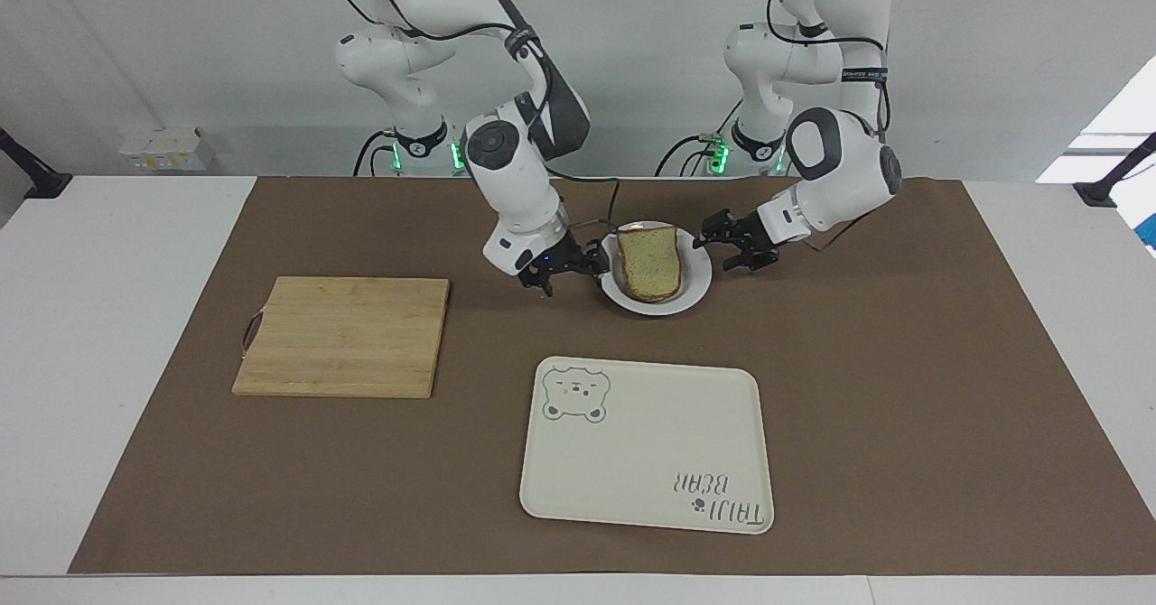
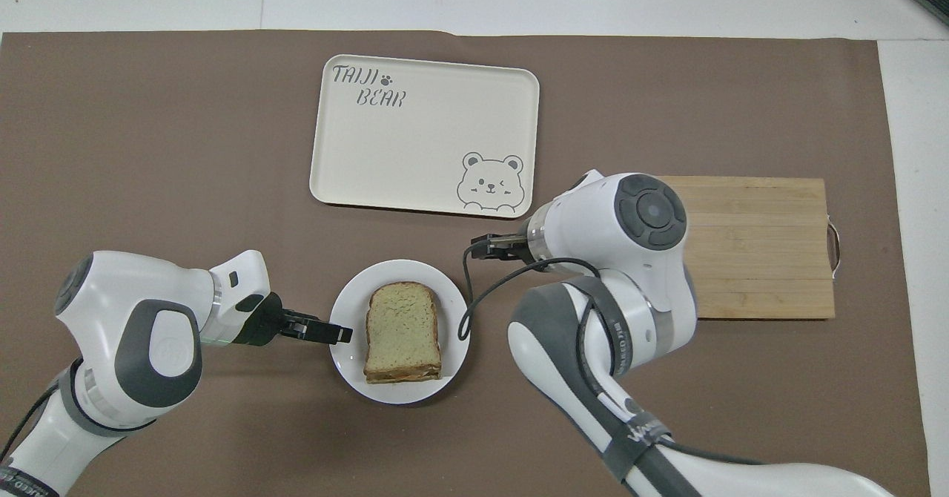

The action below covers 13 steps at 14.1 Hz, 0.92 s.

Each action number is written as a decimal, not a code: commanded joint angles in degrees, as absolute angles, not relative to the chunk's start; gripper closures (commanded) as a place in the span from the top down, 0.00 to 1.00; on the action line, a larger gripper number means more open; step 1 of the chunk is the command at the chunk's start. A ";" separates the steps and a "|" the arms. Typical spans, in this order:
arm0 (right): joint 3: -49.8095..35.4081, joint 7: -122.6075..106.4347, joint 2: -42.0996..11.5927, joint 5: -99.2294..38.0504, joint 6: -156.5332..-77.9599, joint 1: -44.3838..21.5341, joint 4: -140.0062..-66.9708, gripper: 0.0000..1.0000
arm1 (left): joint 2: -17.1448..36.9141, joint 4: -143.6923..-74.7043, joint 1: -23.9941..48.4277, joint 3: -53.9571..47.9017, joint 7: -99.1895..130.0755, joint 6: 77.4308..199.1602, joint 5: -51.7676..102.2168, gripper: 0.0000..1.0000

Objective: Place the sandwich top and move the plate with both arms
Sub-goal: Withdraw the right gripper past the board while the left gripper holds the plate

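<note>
The sandwich top [image 1: 648,262] [image 2: 402,319], a pale slice with a brown crust, lies flat on a stacked sandwich on the small white plate [image 1: 695,291] [image 2: 348,363]. No gripper holds the slice. My right gripper [image 1: 573,271] [image 2: 480,248] is open and empty, low over the mat, close to the plate's rim toward the right arm's end. My left gripper [image 1: 715,244] [image 2: 337,331] is at the rim at the left arm's end, its tip overlapping the edge in the overhead view.
A cream tray with a bear drawing [image 1: 646,442] [image 2: 422,137] lies farther from the robots than the plate. A wooden cutting board [image 1: 343,334] [image 2: 749,245] sits toward the right arm's end, partly covered by the right arm from above. A brown mat covers the table.
</note>
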<state>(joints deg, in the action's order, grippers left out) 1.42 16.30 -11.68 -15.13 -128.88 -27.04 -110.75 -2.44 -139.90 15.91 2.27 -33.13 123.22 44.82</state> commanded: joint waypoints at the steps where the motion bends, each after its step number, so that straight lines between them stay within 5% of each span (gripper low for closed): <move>1: 0.79 16.00 -9.24 -7.15 -122.46 -21.29 -107.68 1.00 | -1.76 -142.20 17.14 3.16 -36.20 126.11 46.49 0.64; 6: 0.97 16.00 -4.58 -6.07 -115.15 -12.15 -106.52 1.00 | 1.40 -143.17 17.05 3.16 -44.12 126.48 55.36 0.55; 7: 0.97 15.91 -3.44 -5.54 -114.01 -10.21 -106.52 1.00 | 1.49 -143.17 17.05 3.16 -44.21 126.39 55.81 0.46; 9: 0.97 15.12 -0.89 -4.22 -111.11 -7.05 -105.56 1.00 | 1.41 -143.52 17.14 3.16 -44.12 126.04 55.81 0.00; 13: 0.97 11.34 2.63 -1.94 -104.69 -3.00 -102.31 1.00 | 1.58 -143.96 16.79 3.16 -43.77 124.64 57.65 0.00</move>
